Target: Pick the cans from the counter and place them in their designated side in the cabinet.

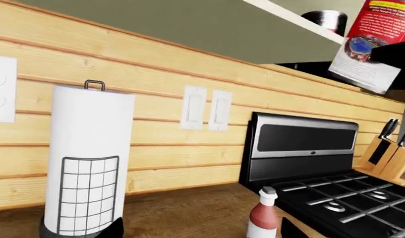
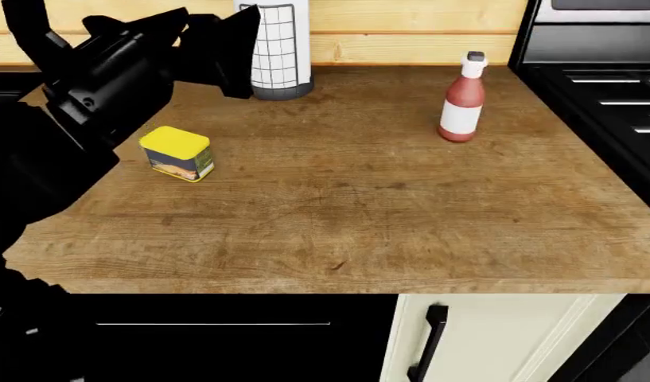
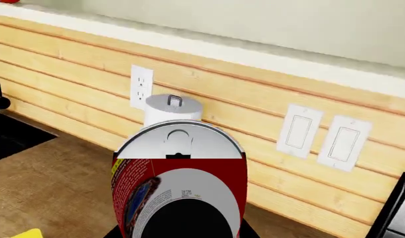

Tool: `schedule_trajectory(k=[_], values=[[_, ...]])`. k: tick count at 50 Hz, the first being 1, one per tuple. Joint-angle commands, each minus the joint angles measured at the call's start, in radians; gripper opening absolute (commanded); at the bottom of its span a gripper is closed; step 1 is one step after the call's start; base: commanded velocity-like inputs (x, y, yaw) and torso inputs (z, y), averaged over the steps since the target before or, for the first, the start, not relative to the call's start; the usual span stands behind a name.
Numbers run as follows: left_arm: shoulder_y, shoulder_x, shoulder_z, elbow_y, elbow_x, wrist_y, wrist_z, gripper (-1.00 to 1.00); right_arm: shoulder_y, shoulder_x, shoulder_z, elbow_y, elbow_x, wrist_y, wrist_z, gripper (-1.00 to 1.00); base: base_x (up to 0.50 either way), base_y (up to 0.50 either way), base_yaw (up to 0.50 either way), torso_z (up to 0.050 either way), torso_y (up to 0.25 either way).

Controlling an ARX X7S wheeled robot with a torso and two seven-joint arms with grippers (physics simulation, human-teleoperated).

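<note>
- R pincer (image 3: pixel 181 232): clamped on the red-and-white cylindrical can w/ silver top (image 3: pixel 180 188). Only dark finger bits show either side of the can's base in the R wrist view.
- From the L wrist cam that red can (image 1: pixel 374 44) hangs tilted in the air, up by the edge of the pale upper cabinet (image 1: pixel 189 25), well above the black stove (image 1: pixel 348 193).
- Behind the held can: white paper-towel roll in a black wire-grid holder (image 3: pixel 172 111), then the plank wall w/ a white outlet (image 3: pixel 141 87) and two white switches (image 3: pixel 321 139).
- L pincer (image 1: pixel 201 233): fingers apart, nothing btwn them. It is up off the brown wood-grain counter (image 2: pixel 356 207).
- In the head view the L pincer (image 2: pixel 223 52) sits just beside the towel roll (image 2: pixel 277 48). Can't tell if they touch.
- Squat yellow-lidded tin w/ dark label (image 2: pixel 177 153): standing on the counter, below the L arm and nearer the front edge than the L pincer, clear of both pincers.
- Red sauce bottle w/ white label and cap (image 2: pixel 461 99): upright on the counter, well off from the L pincer on the stove side, near the stove edge.
- Past the stove, far from the L pincer: wooden knife block (image 1: pixel 387 156) against the wall.
</note>
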Motion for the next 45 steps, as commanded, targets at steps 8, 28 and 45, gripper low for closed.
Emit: schedule_trajectory(k=[8,28,45], values=[[-0.055,-0.009,-0.017,-0.011,-0.055,-0.014,0.008,1.0,0.258,-0.259,0.411,0.515,-1.229,-0.27,-0.629,-1.0,0.0,0.0,0.0,0.0,0.001],[-0.133,0.008,-0.075,0.024,-0.166,-0.107,-0.067,1.0,0.258,-0.247,0.425,0.492,-1.085,-0.279,-0.42,-1.0,0.0,0.0,0.0,0.0,0.001],[-0.2,0.043,-0.177,-0.02,-0.378,-0.243,-0.195,1.0,0.258,-0.247,0.425,0.492,-1.085,-0.279,-0.42,-1.0,0.0,0.0,0.0,0.0,0.001]])
